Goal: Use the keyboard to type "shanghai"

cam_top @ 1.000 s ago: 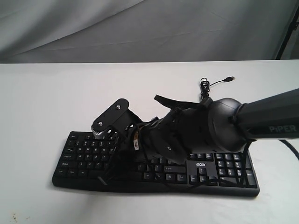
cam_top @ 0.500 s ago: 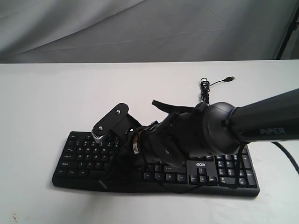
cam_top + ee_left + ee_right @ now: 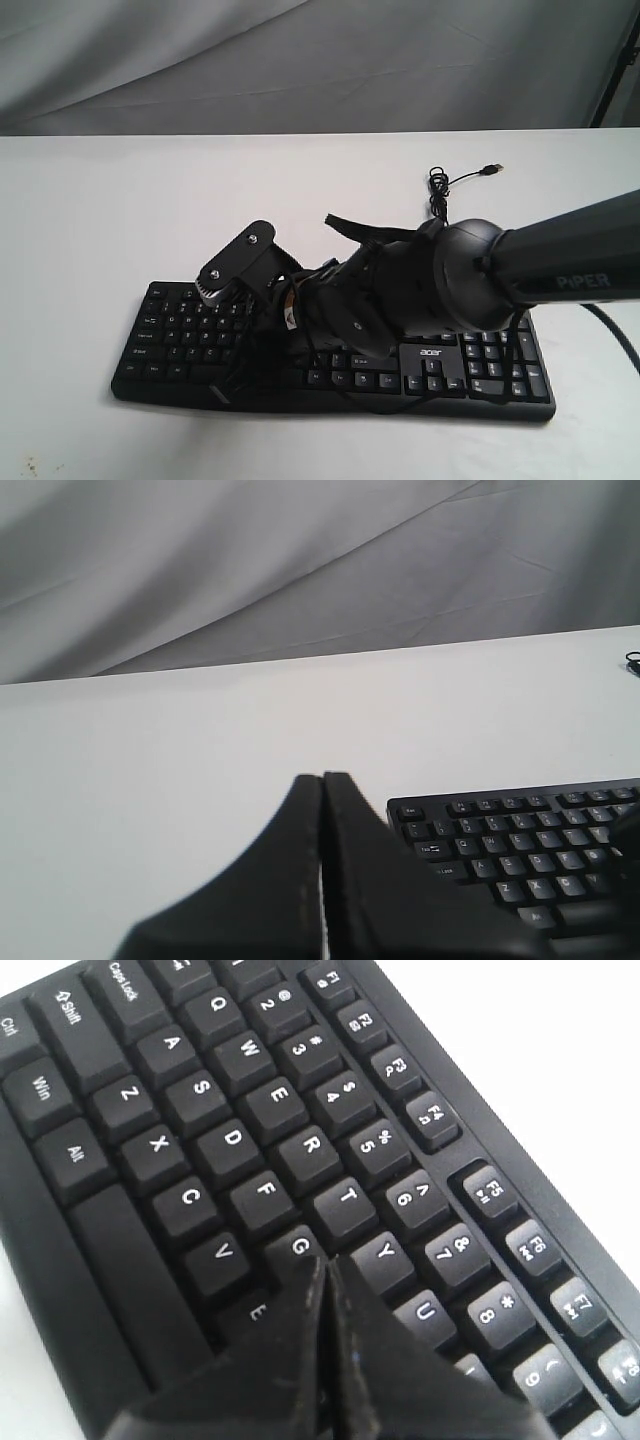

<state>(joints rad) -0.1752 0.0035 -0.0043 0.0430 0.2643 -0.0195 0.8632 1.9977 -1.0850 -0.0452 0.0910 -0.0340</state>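
Note:
The black keyboard [image 3: 180, 330] lies on the white table, with its acer logo [image 3: 430, 352] at the right. My right arm [image 3: 400, 290] reaches across it from the right, and its fingers merge with the dark keys in the exterior view. In the right wrist view my right gripper [image 3: 322, 1260] is shut and empty. Its tip sits just beside the G key [image 3: 300, 1247] and below the Y key [image 3: 385, 1250], hiding the key beside G. Contact cannot be told. My left gripper [image 3: 322, 777] is shut and empty, off the left end of the keyboard [image 3: 520, 850].
The thin black USB cable [image 3: 440, 185] coils behind the keyboard, with its plug [image 3: 492, 168] loose on the table [image 3: 100, 220]. A grey cloth backdrop [image 3: 300, 60] hangs behind the table. A black stand [image 3: 615, 70] is at the far right.
The right arm has sunk slightly since a second ago. It has been nearly still for the last half second.

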